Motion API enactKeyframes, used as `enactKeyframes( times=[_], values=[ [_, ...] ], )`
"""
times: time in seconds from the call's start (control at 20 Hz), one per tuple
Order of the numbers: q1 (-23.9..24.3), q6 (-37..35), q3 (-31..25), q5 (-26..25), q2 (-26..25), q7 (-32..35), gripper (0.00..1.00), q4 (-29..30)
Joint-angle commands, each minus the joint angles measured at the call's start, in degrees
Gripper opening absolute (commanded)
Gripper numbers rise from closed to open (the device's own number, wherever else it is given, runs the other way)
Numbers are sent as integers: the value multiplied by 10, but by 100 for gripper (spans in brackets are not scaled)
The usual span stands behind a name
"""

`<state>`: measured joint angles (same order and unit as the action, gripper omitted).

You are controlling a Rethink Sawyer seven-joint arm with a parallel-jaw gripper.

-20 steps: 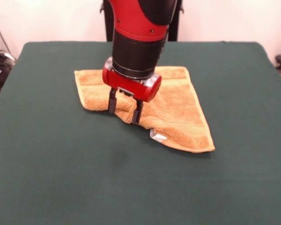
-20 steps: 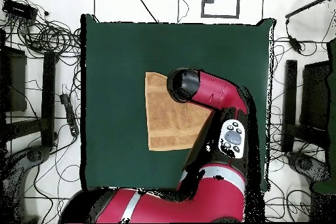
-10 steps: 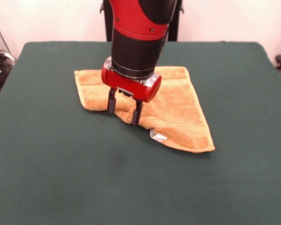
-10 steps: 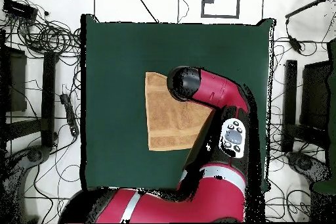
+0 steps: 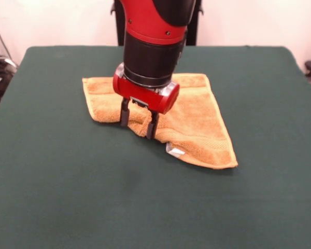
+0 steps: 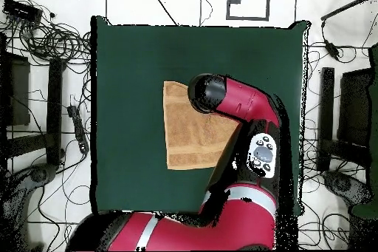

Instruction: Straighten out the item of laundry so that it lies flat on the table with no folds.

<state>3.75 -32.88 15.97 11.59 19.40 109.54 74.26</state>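
The item of laundry [image 5: 197,122], an orange-yellow towel, lies on the green table [image 5: 67,187], folded over at one corner into a rough four-sided shape with a small white tag [image 5: 176,151] at its near edge. My gripper [image 5: 138,121] stands upright at the towel's near folded edge, open. Both fingertips hover above the towel's near edge, with a bunched ridge of cloth below them. From overhead, the towel [image 6: 184,134] shows as a rough four-sided shape. The arm's wrist [image 6: 210,94] covers its upper right part and hides the gripper.
The red and black arm [image 6: 255,127] reaches over the table's right side in the overhead view. Cables and equipment lie on the floor around the table [image 6: 125,57]. Green cloth surrounds the towel on all sides.
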Motion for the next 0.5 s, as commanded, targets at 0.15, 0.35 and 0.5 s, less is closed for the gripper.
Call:
enactKeyframes(
  times=[0.15, 0.35, 0.5],
  values=[
    [-9, -73, -55, 39, 0, 121, 100, 22],
    [-4, -84, -57, 44, -4, 118, 100, 11],
    [-4, -93, -55, 48, -6, 117, 100, 4]
  ],
)
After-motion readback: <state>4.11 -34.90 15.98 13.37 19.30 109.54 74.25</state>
